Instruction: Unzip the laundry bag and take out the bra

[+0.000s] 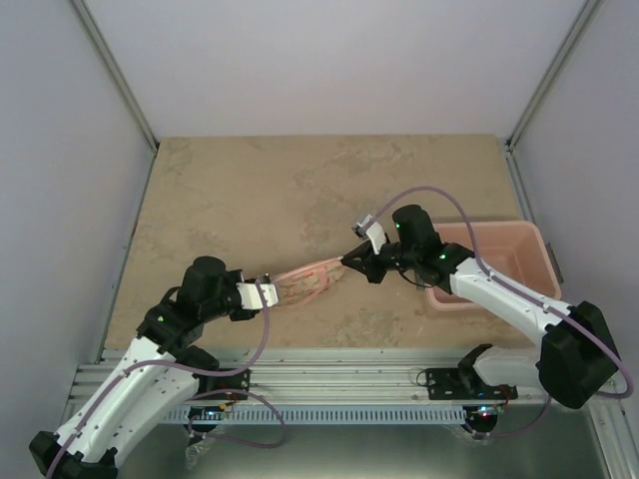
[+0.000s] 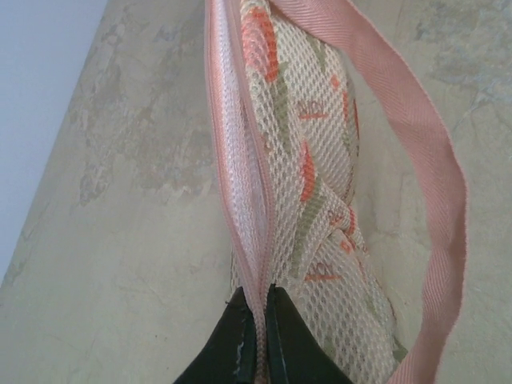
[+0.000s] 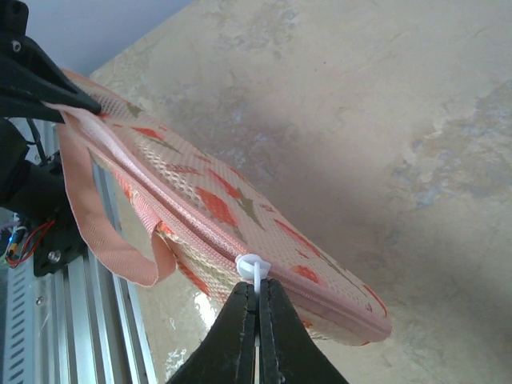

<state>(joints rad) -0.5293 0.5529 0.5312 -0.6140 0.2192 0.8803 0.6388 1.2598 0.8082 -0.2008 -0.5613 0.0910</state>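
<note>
The laundry bag (image 1: 308, 280), cream mesh with orange print and a pink zip rim, hangs stretched between both arms above the table. My left gripper (image 2: 262, 294) is shut on the bag's pink zip rim (image 2: 240, 160) at its near end. My right gripper (image 3: 258, 290) is shut on the white zipper pull (image 3: 253, 268) at the bag's (image 3: 224, 208) edge. A pink carry strap (image 2: 416, 144) loops loose beside the mesh. The zip looks closed along the length I see. The bra is hidden from view.
A pink rectangular plastic tub (image 1: 494, 261) sits on the table (image 1: 300, 180) at the right, under my right arm. Grey walls enclose the tan stone-patterned surface. A metal rail (image 1: 329, 374) runs along the near edge.
</note>
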